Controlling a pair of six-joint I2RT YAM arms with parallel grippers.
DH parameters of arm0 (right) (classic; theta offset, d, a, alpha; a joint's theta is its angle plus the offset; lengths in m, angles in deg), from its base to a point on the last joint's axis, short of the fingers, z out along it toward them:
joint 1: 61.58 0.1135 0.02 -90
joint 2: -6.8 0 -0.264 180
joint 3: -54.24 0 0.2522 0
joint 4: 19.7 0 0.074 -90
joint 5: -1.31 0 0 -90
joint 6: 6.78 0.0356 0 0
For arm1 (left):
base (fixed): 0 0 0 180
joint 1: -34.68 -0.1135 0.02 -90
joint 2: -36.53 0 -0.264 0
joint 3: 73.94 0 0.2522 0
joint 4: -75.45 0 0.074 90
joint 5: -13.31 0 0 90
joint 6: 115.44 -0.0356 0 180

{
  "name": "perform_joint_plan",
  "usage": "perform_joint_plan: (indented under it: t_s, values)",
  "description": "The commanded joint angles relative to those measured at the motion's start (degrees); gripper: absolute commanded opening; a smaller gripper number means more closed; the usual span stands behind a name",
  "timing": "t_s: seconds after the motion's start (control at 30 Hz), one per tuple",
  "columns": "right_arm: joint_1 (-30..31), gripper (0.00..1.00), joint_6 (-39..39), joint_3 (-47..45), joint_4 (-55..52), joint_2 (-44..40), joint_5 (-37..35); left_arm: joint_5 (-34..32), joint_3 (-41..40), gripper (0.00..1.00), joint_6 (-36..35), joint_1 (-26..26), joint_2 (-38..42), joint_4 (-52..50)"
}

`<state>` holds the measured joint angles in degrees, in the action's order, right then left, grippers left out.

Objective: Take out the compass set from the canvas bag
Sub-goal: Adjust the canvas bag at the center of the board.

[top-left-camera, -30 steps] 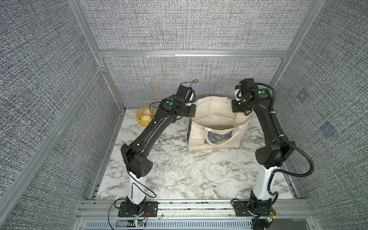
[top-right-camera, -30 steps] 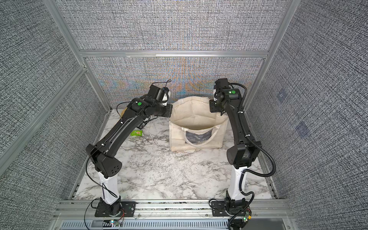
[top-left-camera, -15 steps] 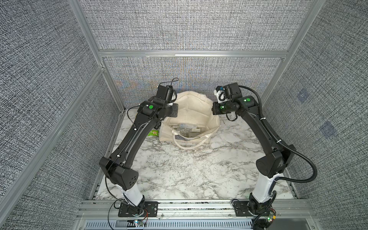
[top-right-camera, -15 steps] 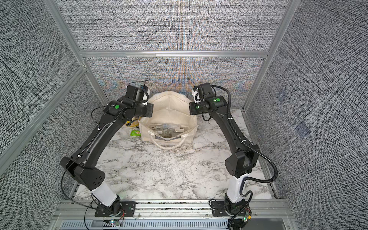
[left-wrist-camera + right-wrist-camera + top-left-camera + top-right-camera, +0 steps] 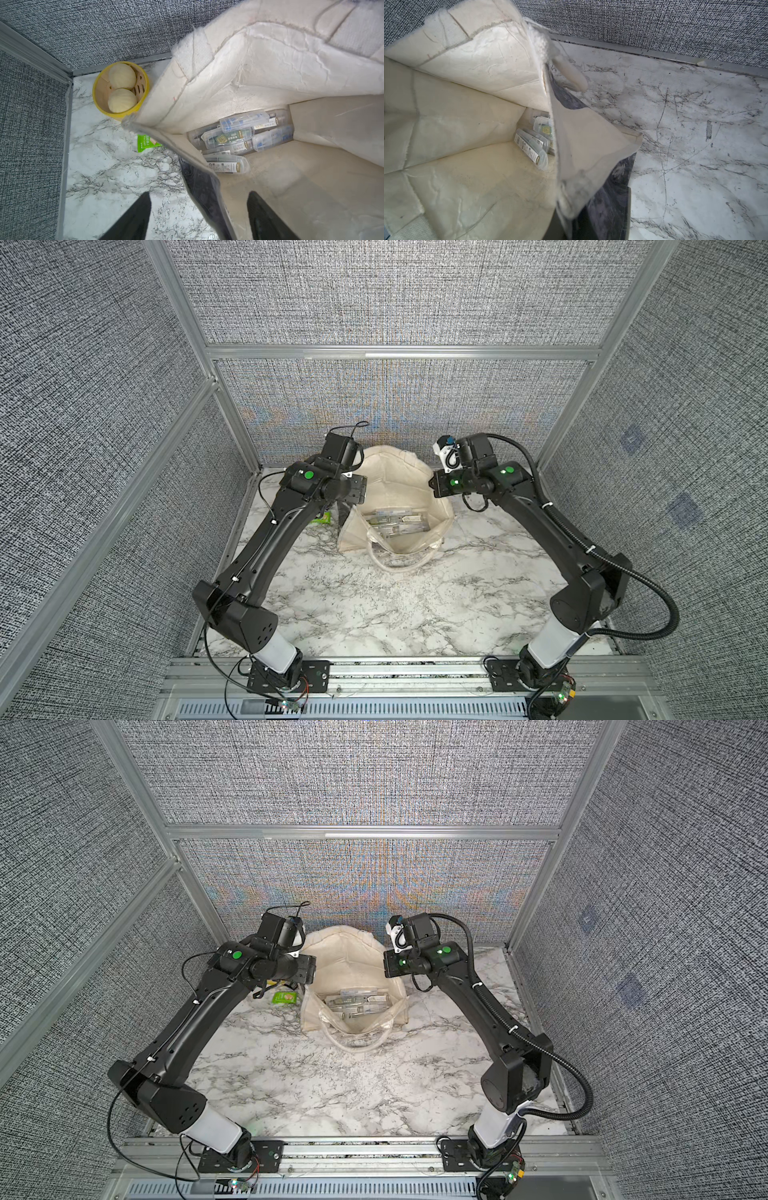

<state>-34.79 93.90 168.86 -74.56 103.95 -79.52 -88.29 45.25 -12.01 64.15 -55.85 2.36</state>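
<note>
The canvas bag (image 5: 399, 485) (image 5: 345, 965) sits at the back of the marble table with its mouth spread wide and its cream lining (image 5: 270, 68) showing. Several clear plastic cases (image 5: 239, 135) (image 5: 395, 522) (image 5: 531, 147) lie piled on its bottom; I cannot tell which one is the compass set. My left gripper (image 5: 198, 192) is open, with the bag's left rim passing between its fingers (image 5: 135, 216) and touching neither. My right gripper (image 5: 436, 489) is shut on the right rim, and bunched fabric (image 5: 571, 197) hides its jaws.
A yellow round basket (image 5: 143, 104) holding two pale buns stands in the back left corner. A green packet (image 5: 145, 143) (image 5: 322, 518) (image 5: 284, 997) lies on the marble left of the bag. The loop handles (image 5: 395, 564) droop forward. The back wall is close behind.
Both arms carried the bag leftward and spread its mouth, exposing the cases. Since then the arms have drawn the bag slightly forward and the left gripper has opened off the rim.
</note>
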Motion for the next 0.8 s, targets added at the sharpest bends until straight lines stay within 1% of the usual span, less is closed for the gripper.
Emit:
perform_joint_plan:
  t_s: [0.0, 0.03, 0.07, 0.1, 0.13, 0.2, 0.27, 0.33, 0.47, 0.57, 0.67, 0.7, 0.77]
  values:
    - [0.7, 0.0, -0.39, -2.02, 1.88, -1.88, 0.15, 0.43, 2.57, 0.83, -1.04, -0.25, -2.48, -1.66]
    - [0.81, 0.0, -0.48, -2.77, 1.9, -2.63, -0.09, 0.2, 4.34, 0.83, -0.92, -0.51, -3.9, -2.35]
    - [0.9, 0.0, -0.38, -3.5, 1.98, -3.39, -0.35, -0.08, 6.2, 0.86, -0.53, -0.92, -5.48, -3.43]
    - [0.92, 0.0, -0.32, -4.12, 2.12, -3.88, -0.56, 0.0, 7.85, 0.85, -0.09, -1.34, -6.82, -4.58]
    - [0.99, 0.0, -0.26, -5.16, 2.45, -4.8, -0.85, -1.81, 9.8, 0.85, 1.72, -1.61, -8.4, -6.51]
    - [0.99, 0.0, 0.08, -6.77, 3.1, -6.19, -1.15, -4.56, 13.13, 0.76, 3.6, -1.59, -10.63, -10.9]
    - [1.08, 0.0, 0.52, -8.79, 4.16, -7.35, -1.2, -4.43, 14.06, 0.7, 5.06, -1.56, -11.05, -14.0]
    - [1.08, 0.0, 1.07, -10.35, 5.13, -7.99, -0.98, -3.19, 11.67, 0.65, 6.34, -1.6, -9.49, -13.68]
    - [1.08, 0.0, 1.19, -11.13, 5.78, -7.81, -0.06, -0.07, 7.08, 0.64, 8.99, -1.44, -4.49, -12.33]
    - [1.08, 0.0, 1.19, -11.55, 6.27, -7.8, 0.6, 2.37, 0.79, 0.64, 11.65, -1.49, 1.33, -7.63]
    - [1.11, 0.0, 1.28, -12.71, 7.25, -8.54, 1.2, 3.1, -8.69, 0.69, 13.76, -1.59, 6.64, 2.55]
    - [1.14, 0.0, 1.36, -13.23, 7.56, -8.91, 1.37, 2.5, -10.05, 0.71, 13.91, -1.76, 6.75, 4.29]
    - [1.14, 0.0, 1.36, -14.2, 7.69, -9.62, 1.68, 2.48, -9.52, 0.79, 13.9, -2.47, 5.1, 6.11]
